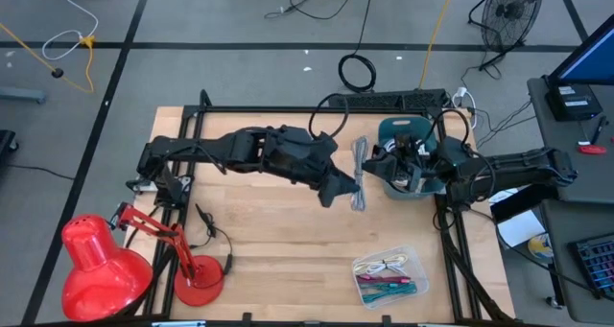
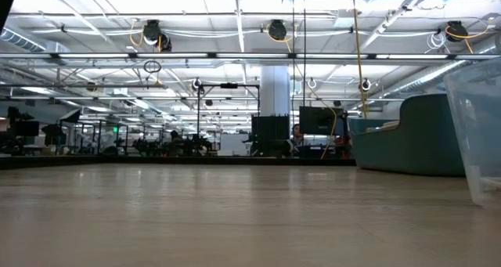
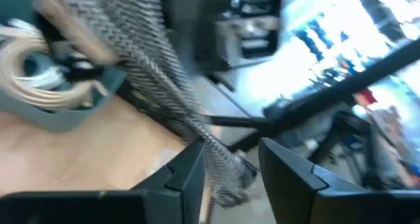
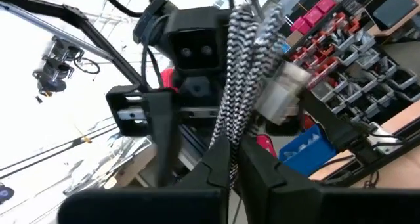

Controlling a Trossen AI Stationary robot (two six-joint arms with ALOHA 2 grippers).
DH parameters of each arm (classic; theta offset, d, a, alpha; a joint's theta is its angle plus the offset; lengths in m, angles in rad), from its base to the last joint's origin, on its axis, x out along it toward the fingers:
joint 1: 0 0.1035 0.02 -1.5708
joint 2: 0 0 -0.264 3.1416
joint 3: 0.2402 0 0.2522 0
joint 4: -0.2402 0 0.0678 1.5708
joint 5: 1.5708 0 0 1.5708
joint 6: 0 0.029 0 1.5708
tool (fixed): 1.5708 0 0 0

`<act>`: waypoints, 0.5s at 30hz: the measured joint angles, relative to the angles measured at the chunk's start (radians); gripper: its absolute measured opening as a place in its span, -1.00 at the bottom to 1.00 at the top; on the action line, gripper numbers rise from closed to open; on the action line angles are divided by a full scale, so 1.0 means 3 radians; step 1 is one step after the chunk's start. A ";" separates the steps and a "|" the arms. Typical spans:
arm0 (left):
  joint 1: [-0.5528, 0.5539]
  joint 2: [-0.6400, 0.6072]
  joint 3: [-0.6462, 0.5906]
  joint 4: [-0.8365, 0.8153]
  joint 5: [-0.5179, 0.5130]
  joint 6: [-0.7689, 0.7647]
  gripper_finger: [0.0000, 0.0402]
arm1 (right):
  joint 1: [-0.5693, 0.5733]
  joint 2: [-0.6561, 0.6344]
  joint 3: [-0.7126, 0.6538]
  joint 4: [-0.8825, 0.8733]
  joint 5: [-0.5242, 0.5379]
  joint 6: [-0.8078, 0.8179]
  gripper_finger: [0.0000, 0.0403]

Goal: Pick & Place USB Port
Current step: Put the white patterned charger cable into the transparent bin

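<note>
Braided USB cable (image 1: 360,174) is seen hanging between both arms above the counter (image 1: 288,241), just beside the teal bin (image 1: 408,185). R gripper (image 4: 233,159) is pressed together, pinching the cable w/ its fingers (image 4: 262,175). L gripper (image 3: 231,163) is part-spread, the cable's end lying loose btwn its fingers (image 3: 190,175). Clear tray (image 1: 391,274) w/ other cables sits near the counter's front right corner.

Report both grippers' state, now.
Left gripper: open, braided cable between its fingers.
Right gripper: shut on the braided cable.
</note>
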 joint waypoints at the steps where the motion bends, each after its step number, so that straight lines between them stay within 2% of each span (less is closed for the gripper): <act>1: -0.0008 -0.0031 0.0000 0.0001 0.0045 0.0003 -0.28 | -0.0001 -0.0011 0.0000 -0.0007 -0.0022 0.0000 -0.98; 4: -0.0039 -0.0113 0.0003 0.0011 0.0054 0.0049 -0.27 | -0.0003 -0.0033 0.0000 -0.0024 -0.0096 0.0022 -0.98; 7: -0.0051 -0.0237 0.0003 -0.0088 0.0049 0.0097 -0.28 | -0.0003 -0.0070 -0.0004 -0.0017 -0.0317 0.0063 -0.99; 15: -0.0154 -0.0528 0.0005 -0.0447 -0.0297 0.0198 -0.28 | 0.0020 -0.0223 -0.0001 -0.0118 -0.1272 0.0307 -0.99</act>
